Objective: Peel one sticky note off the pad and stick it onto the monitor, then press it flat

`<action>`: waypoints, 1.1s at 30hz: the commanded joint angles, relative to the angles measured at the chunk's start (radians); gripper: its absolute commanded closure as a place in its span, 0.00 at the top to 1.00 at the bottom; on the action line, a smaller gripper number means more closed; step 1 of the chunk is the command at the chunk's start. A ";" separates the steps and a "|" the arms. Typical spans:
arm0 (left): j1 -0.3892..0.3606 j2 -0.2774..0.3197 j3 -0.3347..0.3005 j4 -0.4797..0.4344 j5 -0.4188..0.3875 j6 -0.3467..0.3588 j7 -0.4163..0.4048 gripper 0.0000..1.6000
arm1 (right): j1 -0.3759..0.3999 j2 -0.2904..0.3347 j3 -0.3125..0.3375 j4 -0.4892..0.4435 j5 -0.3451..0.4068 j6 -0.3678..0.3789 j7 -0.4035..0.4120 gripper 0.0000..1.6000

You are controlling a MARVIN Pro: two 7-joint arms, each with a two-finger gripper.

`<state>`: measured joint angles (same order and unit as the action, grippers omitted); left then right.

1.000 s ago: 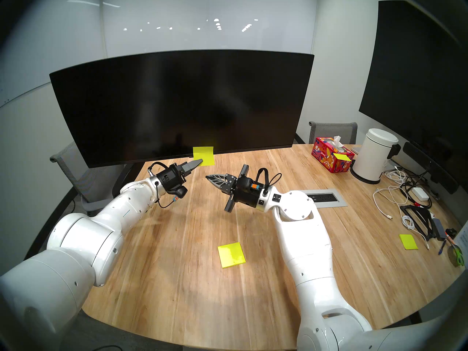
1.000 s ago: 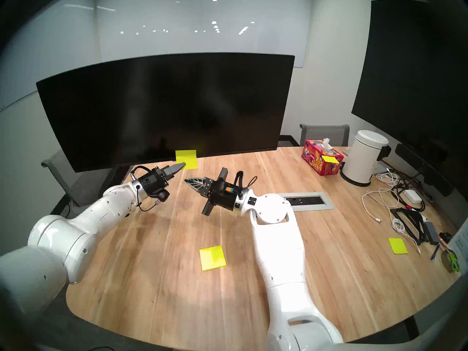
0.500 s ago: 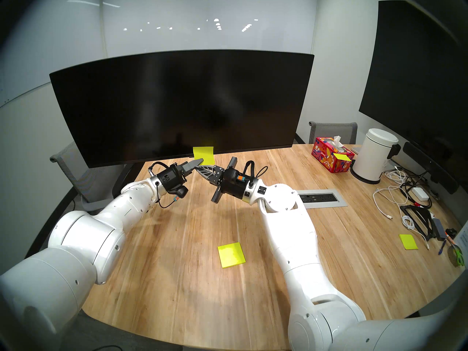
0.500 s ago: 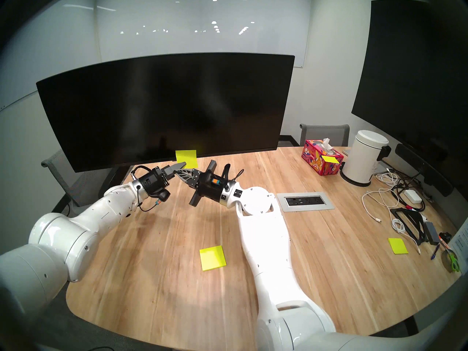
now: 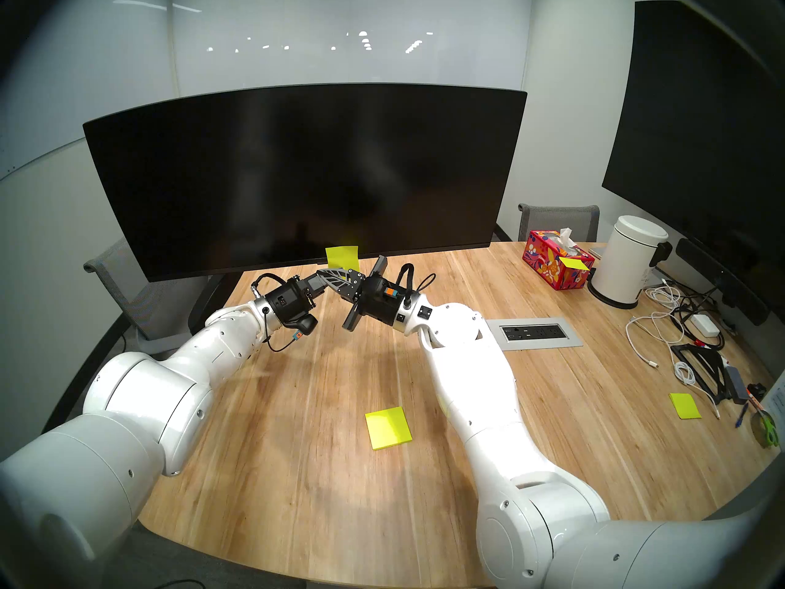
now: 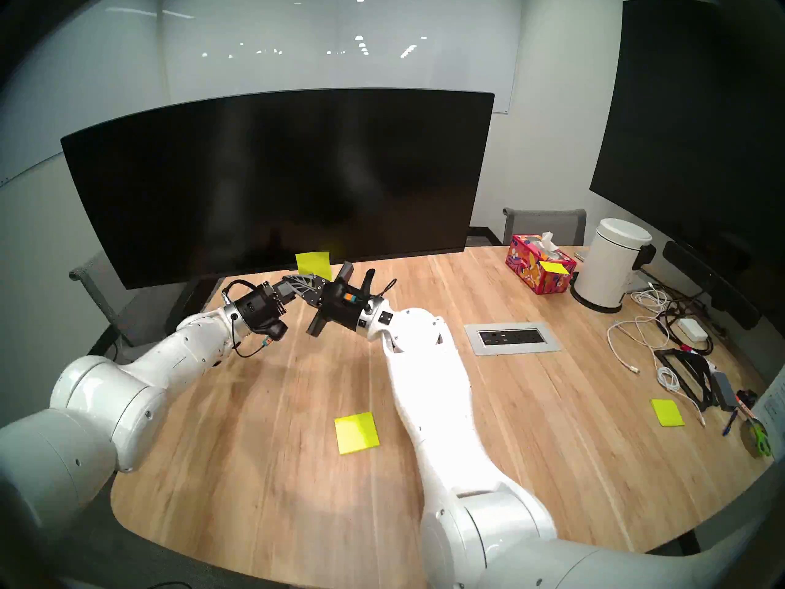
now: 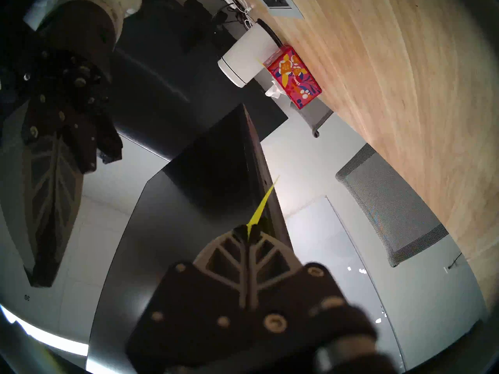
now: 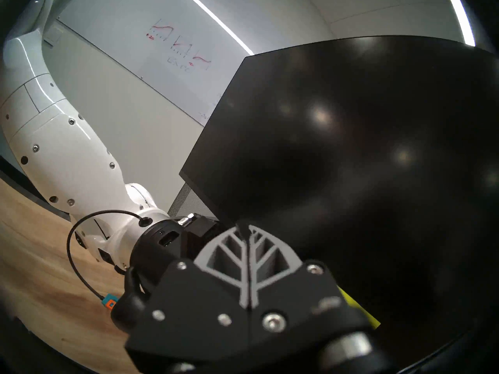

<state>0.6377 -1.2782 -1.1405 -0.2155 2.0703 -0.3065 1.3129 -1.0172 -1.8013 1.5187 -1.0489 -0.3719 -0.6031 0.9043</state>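
1. The left gripper (image 7: 248,234) is pinched shut on the sticky note (image 5: 342,255), a thin square sheet of bright yellow-green paper.
2. The sticky note sits at the bottom edge of the monitor (image 5: 306,171), a very wide, curved black screen. Its top part lies over the dark screen and its lower part hangs below the edge.
3. In the left wrist view the note (image 7: 263,203) shows only as a thin yellow sliver coming out from between the tips.
4. The right gripper (image 8: 244,231) is closed tight and holds nothing. It points sideways across the front of the left gripper, close to the note.
5. In the head views the right gripper's grey ribbed fingers (image 5: 335,276) cover the tips of the left gripper.
6. The pad (image 5: 388,428), a small square stack of bright yellow-green notes, lies flat on the light wooden table (image 5: 297,469), well apart from both grippers.
7. A red flowery tissue box (image 5: 557,264) stands far off to the right.
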 commanded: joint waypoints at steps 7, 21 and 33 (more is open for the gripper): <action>-0.045 -0.011 -0.010 0.047 -0.005 0.005 -0.004 0.00 | 0.069 -0.019 -0.003 0.033 -0.005 -0.067 -0.040 0.00; -0.072 -0.021 -0.022 0.072 -0.007 0.004 -0.041 0.00 | 0.058 -0.017 -0.022 0.043 -0.016 -0.086 -0.041 0.00; -0.069 -0.023 -0.025 0.070 -0.007 0.004 -0.058 0.00 | 0.136 -0.018 -0.013 0.169 -0.081 -0.081 -0.106 0.00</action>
<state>0.5945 -1.2994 -1.1626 -0.1356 2.0662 -0.2993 1.2444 -0.9503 -1.8056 1.4948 -0.9108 -0.4454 -0.6857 0.8359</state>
